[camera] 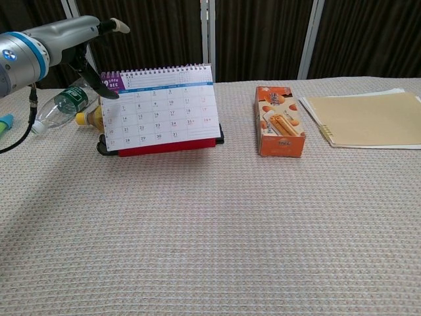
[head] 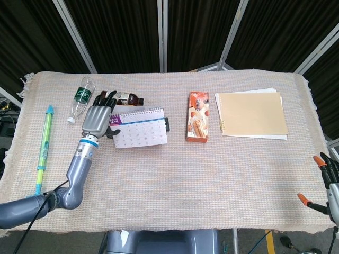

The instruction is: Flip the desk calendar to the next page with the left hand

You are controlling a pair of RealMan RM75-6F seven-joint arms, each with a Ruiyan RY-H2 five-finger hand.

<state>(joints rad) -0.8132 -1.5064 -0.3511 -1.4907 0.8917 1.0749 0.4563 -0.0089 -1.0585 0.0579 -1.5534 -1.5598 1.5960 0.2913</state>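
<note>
1. We find the desk calendar [head: 141,128] standing upright on its red base on the left half of the desk [head: 175,180], with its spiral binding along the top edge and a month grid facing the chest camera [camera: 160,113].
2. We see the left hand [head: 97,119] at the calendar's upper left corner, with the arm reaching in from the lower left of the head view.
3. In the chest view the left hand [camera: 92,49] sits above and just left of that corner. One dark finger points down toward the corner, while a pale-tipped finger extends to the right above the binding.
4. We read the fingers as apart, with no page held between them. We cannot tell whether the downward finger touches the corner.
5. The right hand [head: 327,182] shows only at the lower right edge of the head view, off the desk. Its orange-tipped fingers are spread and hold nothing.
6. Behind the calendar lie a clear plastic bottle [head: 81,98] with a green label and a dark bottle [head: 125,98], both on their sides.
7. A green and blue pen-like stick [head: 43,153] lies near the left edge of the desk.
8. An orange snack box [head: 197,116] lies to the right of the calendar, well apart from it. A tan folder on white paper [head: 251,114] lies further right.
</note>
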